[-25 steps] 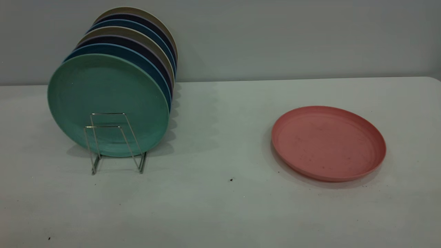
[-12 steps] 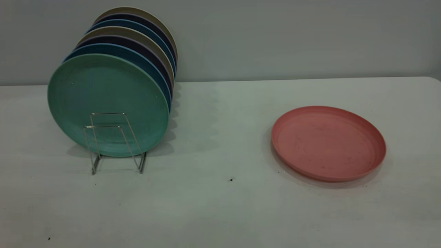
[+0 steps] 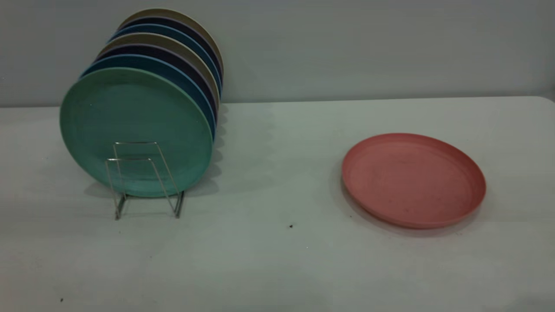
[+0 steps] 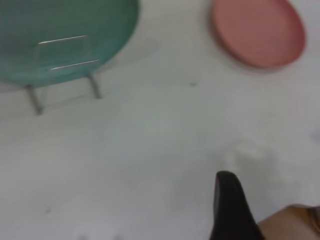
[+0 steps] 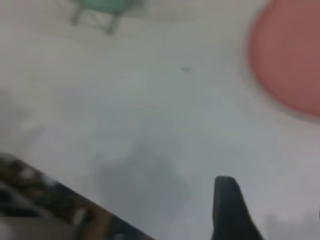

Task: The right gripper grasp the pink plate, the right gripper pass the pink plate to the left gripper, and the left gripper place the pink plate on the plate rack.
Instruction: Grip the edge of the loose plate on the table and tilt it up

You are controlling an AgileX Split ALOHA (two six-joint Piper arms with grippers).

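Plate rack (image 3: 145,180) stands loaded, its front wire loops free before the teal-green plate (image 3: 134,130). Well apart from it, the pink plate (image 3: 413,179) lies flat on the table (image 3: 269,260) — ungrasped. Each wrist view shows one dark finger — both grippers are part open.

Each wrist view shows one black, tapered claw finger (image 4: 230,207)

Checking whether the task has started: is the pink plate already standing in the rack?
No, the pink plate lies flat on the table, well apart from the plate rack.
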